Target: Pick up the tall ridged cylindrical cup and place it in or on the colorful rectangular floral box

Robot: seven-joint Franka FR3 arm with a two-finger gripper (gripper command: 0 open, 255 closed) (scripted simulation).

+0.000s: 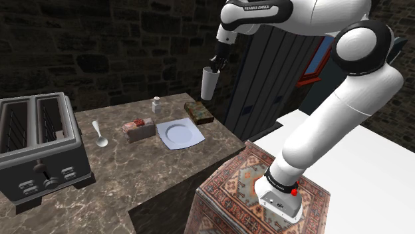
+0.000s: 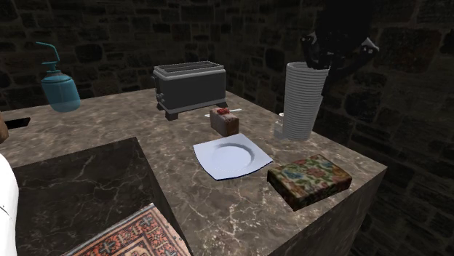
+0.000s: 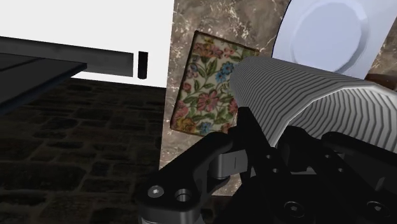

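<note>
The tall ridged white cup (image 1: 209, 83) hangs upright in the air above the counter's far side, with my black gripper (image 1: 219, 61) shut on its rim. Below it, a little toward the stand, the flowered box (image 1: 199, 114) lies flat near the counter's edge. From the second exterior view the cup (image 2: 302, 102) hangs under the dark gripper (image 2: 320, 51), and the box (image 2: 309, 180) sits at the near corner. In the wrist view my fingers clasp the ridged cup (image 3: 318, 102) at the gripper (image 3: 273, 146), with the floral box (image 3: 207, 86) beyond it.
A white square plate (image 1: 179, 134) lies beside the box, then a small brown block (image 1: 138, 129), a spoon (image 1: 98, 133) and a large toaster (image 1: 36, 143). A small shaker (image 1: 156, 104) stands at the back. A blue bottle (image 2: 58, 87) stands far off.
</note>
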